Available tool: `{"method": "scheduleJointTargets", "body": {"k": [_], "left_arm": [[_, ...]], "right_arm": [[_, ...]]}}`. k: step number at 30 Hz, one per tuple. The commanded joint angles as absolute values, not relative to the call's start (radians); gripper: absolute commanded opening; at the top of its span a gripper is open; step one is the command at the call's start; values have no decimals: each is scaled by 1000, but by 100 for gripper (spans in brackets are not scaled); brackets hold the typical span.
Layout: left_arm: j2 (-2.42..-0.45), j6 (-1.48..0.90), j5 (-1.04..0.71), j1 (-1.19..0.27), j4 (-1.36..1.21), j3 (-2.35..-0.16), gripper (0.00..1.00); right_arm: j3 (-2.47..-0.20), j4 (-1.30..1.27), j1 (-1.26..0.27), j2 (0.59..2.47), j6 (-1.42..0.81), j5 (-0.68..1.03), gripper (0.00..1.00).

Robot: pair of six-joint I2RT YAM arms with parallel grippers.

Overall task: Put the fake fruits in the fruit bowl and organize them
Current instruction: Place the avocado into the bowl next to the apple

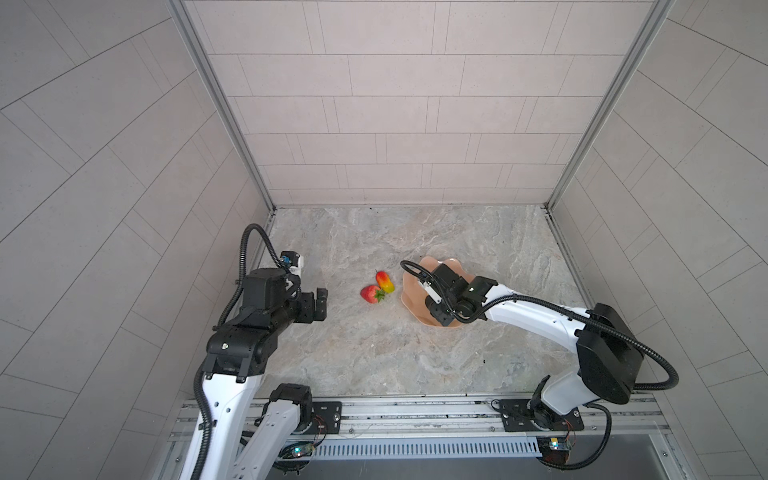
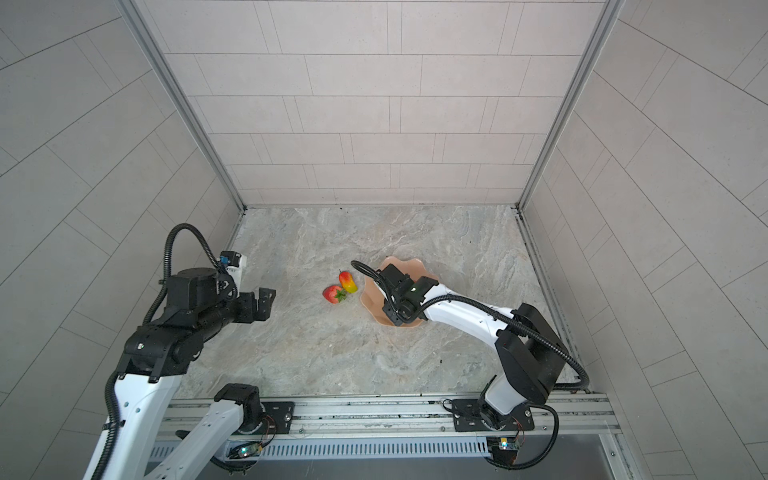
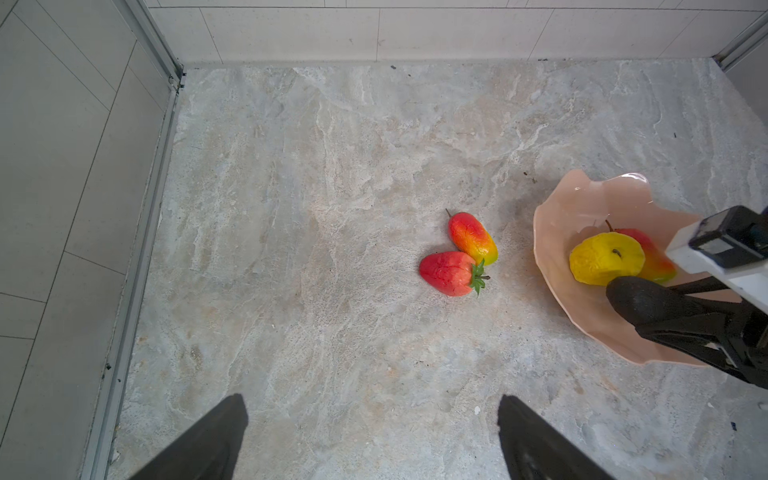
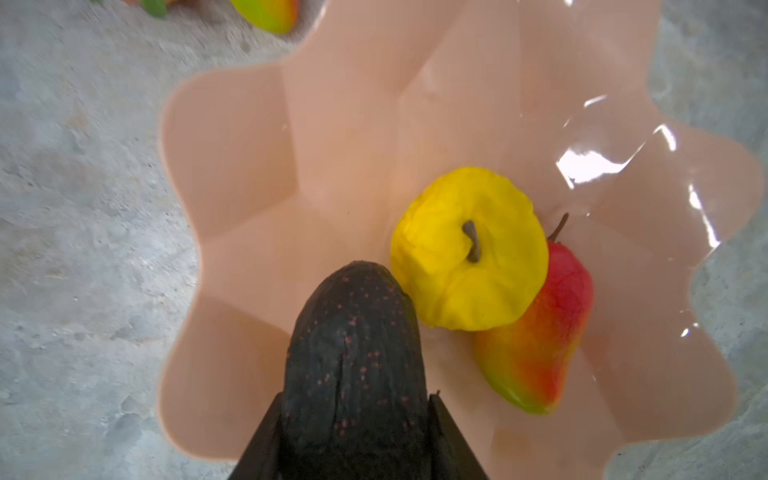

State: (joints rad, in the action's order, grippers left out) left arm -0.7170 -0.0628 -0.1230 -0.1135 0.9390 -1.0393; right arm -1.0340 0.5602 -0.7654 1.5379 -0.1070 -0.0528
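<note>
The right jaws are pinching the dark avocado (image 4: pixel 353 353) by its sides and holding it over the fruit bowl (image 4: pixel 249 166), its tip lying just beside the yellow apple (image 4: pixel 469 249), which is leaning against a mango (image 4: pixel 540 345) already inside. Whether the avocado is touching the bowl floor I cannot tell. So the third fruit is, by my reading, being placed. The next move is calling for a gentle release low in the free part of the bowl, without knocking the apple. A second mango (image 3: pixel 471 239) and the strawberry (image 3: pixel 446 273) are lying together on the counter (image 3: pixel 332 166), outside the bowl. The left jaws are hanging spread and empty, apart from that pair.
</note>
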Motion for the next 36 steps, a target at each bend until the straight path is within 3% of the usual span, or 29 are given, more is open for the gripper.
{"method": "scheduleJointTargets", "body": {"k": [1, 16, 30, 36], "left_arm": [[-714, -70, -132, -113, 931, -1040, 100], [-714, -71, -135, -114, 932, -1042, 100], [-715, -71, -138, -112, 931, -1043, 100], [-715, -71, -138, -112, 931, -1042, 100]], "right_arm": [[-1022, 515, -758, 1497, -104, -42, 16], [-1040, 473, -742, 1614, -105, -14, 26], [-1071, 522, -741, 1599, -97, -34, 56], [-1101, 574, -745, 1541, -92, -45, 57]]}}
